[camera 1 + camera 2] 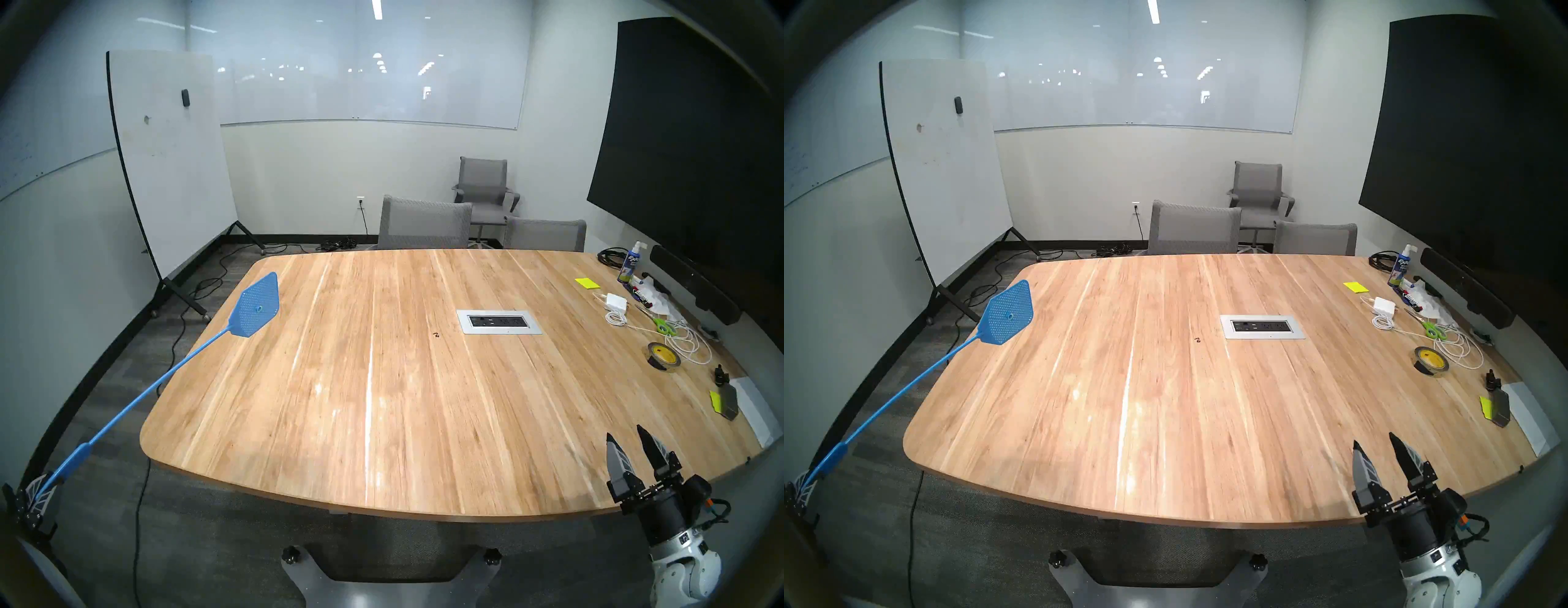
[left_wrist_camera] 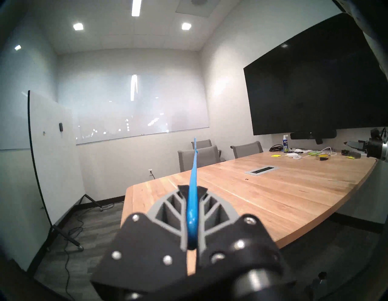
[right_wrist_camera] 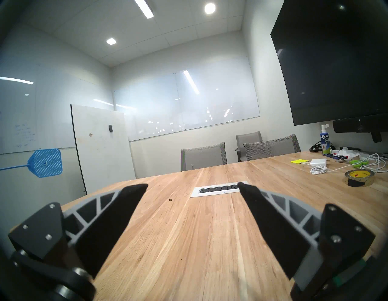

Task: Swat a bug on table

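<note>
**Q:** Swatter position, as seen from the head views?

**A:** Blue fly swatter [image 1: 254, 308], head at centre left of the frame, raised above the table's [image 1: 382, 424] far left corner. Its long handle runs down to the lower left corner, where the left gripper [image 1: 40, 494] sits off the table edge.

**Q:** State of that gripper?

**A:** Clamped on the swatter's handle. In the left wrist view the left gripper [image 2: 192, 194] has both fingers pressed against the blue handle [image 2: 192, 210], which rises edge-on up the middle of the frame.

**Q:** And the other pincer?

**A:** Right gripper [image 1: 628, 441], lower right of the head frame, above the table's near edge. Its fingers stand spread with nothing between them; the right wrist view shows bare wood between the two black fingertips [image 3: 134, 189].

**Q:** Location of the bug?

**A:** Bug [image 1: 435, 334], a tiny dark speck on the wood, just right of frame centre and just left of the grey power-outlet panel [image 1: 498, 321]. It lies well apart from the swatter head. In the right wrist view the bug [image 3: 170, 199] appears between the two fingers, beyond their tips.

**Q:** Other items?

**A:** Along the right edge of the table: a tape roll [image 1: 663, 357], green-handled scissors [image 1: 664, 326], a white charger with cable [image 1: 616, 302] and a spray bottle [image 1: 629, 263].
</note>
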`<state>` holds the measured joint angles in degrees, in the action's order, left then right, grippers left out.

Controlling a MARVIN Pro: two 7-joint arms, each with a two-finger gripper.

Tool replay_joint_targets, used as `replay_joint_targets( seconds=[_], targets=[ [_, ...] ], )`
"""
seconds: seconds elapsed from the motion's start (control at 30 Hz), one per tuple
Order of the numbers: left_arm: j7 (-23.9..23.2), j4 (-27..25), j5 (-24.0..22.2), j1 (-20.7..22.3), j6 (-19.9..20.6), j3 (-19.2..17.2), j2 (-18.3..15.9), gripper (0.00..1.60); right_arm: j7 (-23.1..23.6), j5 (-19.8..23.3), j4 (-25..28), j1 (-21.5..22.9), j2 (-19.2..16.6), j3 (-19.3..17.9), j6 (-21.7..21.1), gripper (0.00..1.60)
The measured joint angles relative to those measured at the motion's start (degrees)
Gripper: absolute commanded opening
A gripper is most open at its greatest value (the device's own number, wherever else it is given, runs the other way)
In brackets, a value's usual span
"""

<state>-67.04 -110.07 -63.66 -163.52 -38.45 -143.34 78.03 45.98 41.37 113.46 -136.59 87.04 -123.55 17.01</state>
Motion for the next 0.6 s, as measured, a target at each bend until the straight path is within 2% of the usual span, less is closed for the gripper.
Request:
replay_joint_targets(
  seconds=[0.23,0.6],
  targets=[
    [6.15,-5.33,8.09,-0.49,-5.97,1.25,4.53,0.0,0.05,0.0,-0.01,0.03,0.03,-0.03,-0.01,1.6],
    [14.84,-7.3,23.89,-0.67,-14.33,6.45,11.42,0.0,0.11,-0.02,-0.01,0.06,0.07,-0.08,-0.01,1.6]
  ],
)
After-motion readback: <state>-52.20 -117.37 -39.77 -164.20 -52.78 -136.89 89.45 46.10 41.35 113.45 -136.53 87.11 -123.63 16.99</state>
